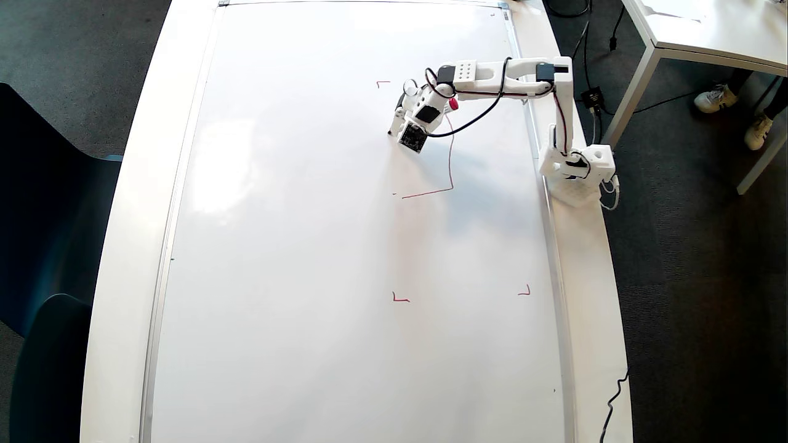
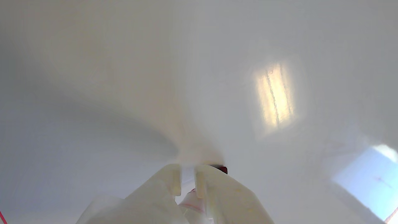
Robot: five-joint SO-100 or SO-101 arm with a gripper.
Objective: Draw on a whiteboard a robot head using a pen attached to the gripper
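overhead view: fixed high above, looking straight down, far enough to take in nearly the whole whiteboard (image 1: 345, 246), the arm, and the floor on both sides. wrist view: rides just behind the gripper (image 2: 187, 180), aimed down at the board from very close. shared: gripper and the board patch under it.

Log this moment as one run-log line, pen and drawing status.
pincer: shut on pen | tip: near whiteboard, contact unclear | robot head: two joined red strokes only | drawing: unfinished
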